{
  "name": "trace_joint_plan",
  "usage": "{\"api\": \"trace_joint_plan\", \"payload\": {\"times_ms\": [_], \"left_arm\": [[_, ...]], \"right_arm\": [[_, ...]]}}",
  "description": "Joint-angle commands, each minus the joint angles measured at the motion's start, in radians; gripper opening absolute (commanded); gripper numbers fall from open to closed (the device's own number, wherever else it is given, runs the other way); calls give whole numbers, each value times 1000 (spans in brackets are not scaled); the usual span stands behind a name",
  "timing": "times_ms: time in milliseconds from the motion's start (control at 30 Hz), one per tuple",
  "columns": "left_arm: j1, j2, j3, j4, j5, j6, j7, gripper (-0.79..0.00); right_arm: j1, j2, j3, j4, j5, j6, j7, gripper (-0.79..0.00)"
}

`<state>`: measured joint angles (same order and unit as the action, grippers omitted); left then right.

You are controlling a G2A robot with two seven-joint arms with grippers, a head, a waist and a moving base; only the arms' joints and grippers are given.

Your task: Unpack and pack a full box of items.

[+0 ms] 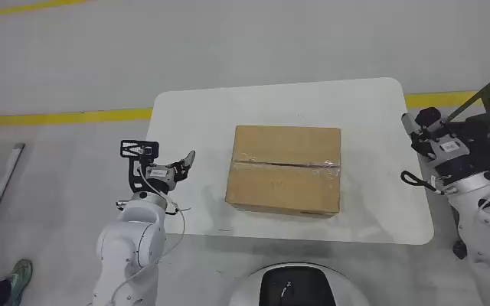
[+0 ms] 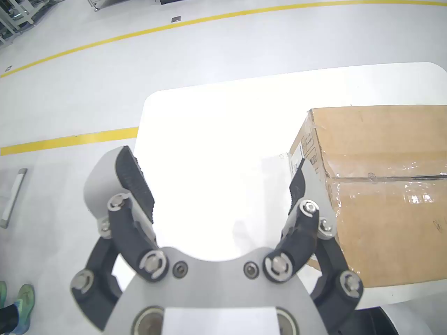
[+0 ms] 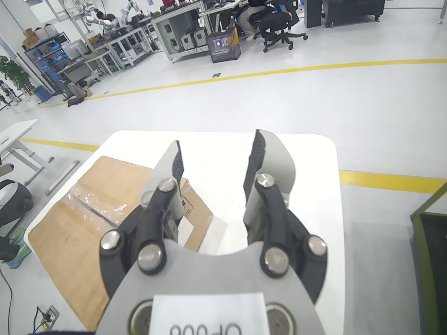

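Step in hand: start of unpacking, by judgement; nothing out yet. Cardboard box (image 1: 283, 170) at middle of counter (image 1: 367, 107), flaps shut, clear tape (image 1: 287, 163) intact along the centre seam. Left tool (image 2: 213, 162) spread wide, empty, poised over the counter edge near one short end of the box, not touching it. Right tool (image 3: 218, 144) partly open and empty, off the opposite short end, farther from the box.

Next move, as judged: calls for breaking or peeling the tape before lifting any flap. Likely needs one tool bracing the box against sliding on the smooth counter, the other working the seam. Contents unknown, box closed.

View differences:
- From top view: layout, box central, an arm on each flank.
- From left wrist view: wrinkled tape wrapping down over the box's end, plus printed labels (image 2: 305, 148) on that end face.
- From right wrist view: white label (image 3: 187, 226) on the end face nearest that tool, and dark green frame (image 3: 429, 263) beside the counter.
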<state>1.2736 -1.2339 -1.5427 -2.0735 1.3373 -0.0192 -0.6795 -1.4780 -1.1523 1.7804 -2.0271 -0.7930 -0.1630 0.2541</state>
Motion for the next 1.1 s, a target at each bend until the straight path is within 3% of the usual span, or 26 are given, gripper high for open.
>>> {"api": "trace_joint_plan", "payload": {"times_ms": [0, 767, 1067], "left_arm": [[0, 0, 0, 0, 0, 0, 0, 0], [0, 0, 0, 0, 0, 0, 0, 0], [0, 0, 0, 0, 0, 0, 0, 0]], "right_arm": [[0, 0, 0, 0, 0, 0, 0, -785], [-11, -1, -25, 50, -46, 19, -8, -785], [-21, -10, -141, 182, -92, -49, -97, -785]]}}
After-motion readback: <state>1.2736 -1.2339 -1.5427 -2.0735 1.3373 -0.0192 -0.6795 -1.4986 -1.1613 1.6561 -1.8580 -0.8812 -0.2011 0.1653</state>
